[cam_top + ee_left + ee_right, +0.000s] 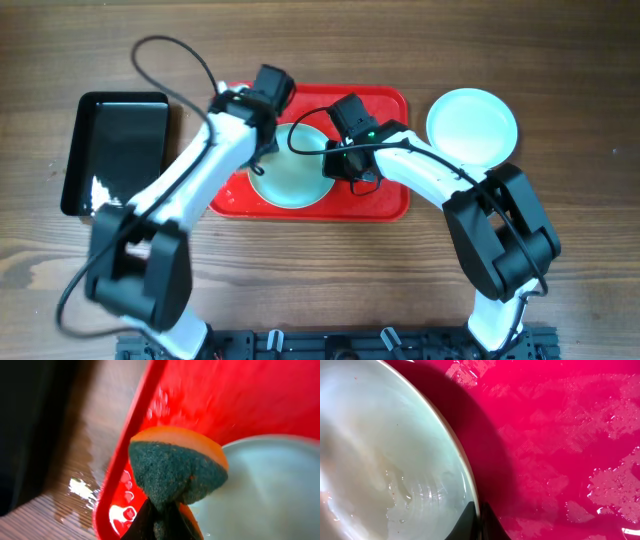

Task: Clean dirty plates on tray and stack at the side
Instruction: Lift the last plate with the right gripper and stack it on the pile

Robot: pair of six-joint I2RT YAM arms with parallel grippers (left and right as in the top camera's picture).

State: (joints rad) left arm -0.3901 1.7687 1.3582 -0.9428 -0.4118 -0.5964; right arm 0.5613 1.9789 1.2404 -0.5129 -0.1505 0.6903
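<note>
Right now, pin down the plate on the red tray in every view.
Overhead: plate sits mid-tray.
Left wrist: plate is lower right, with the sponge at its left edge.
Right wrist: plate fills the left half, its rim at the right pincer.
Shared landmark: red tray, seen under the plate in left wrist and right wrist.

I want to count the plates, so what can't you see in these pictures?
- Overhead: the side plate may be a stack; from straight above, the count is hidden.
- Overhead: the left arm and right arm cover parts of the tray plate.
- Left wrist: the sponge and blur hide any smears.
</note>
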